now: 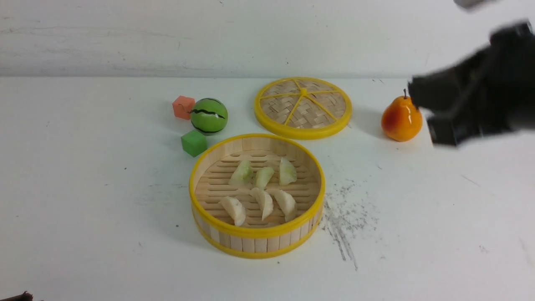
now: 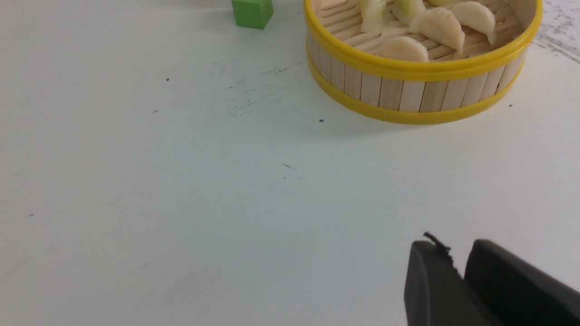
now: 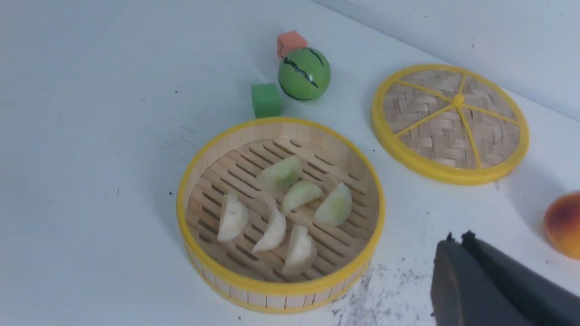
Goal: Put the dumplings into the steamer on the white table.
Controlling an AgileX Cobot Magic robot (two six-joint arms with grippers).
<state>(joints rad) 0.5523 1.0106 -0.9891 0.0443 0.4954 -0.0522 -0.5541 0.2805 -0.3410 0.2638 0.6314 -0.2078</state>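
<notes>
Now dumplings [image 1: 262, 190] lie in steamer [image 1: 209, 167], well apart from right tool [image 3: 457, 242].

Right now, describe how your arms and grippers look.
Both are black. The right arm shows in the front view as a motion-blurred, blocky black mass. The right gripper has two flat, matte black fingers with small nubs at the tips. The left gripper has two rounded matte black fingers, one with a frayed black bit at its tip. No cables or markings show.

steamer [image 1: 257, 242]: wood strips, glossy yellow rims | pear [image 1: 401, 120]: glossy | white table [image 1: 83, 209]: matt, scuffed
</notes>
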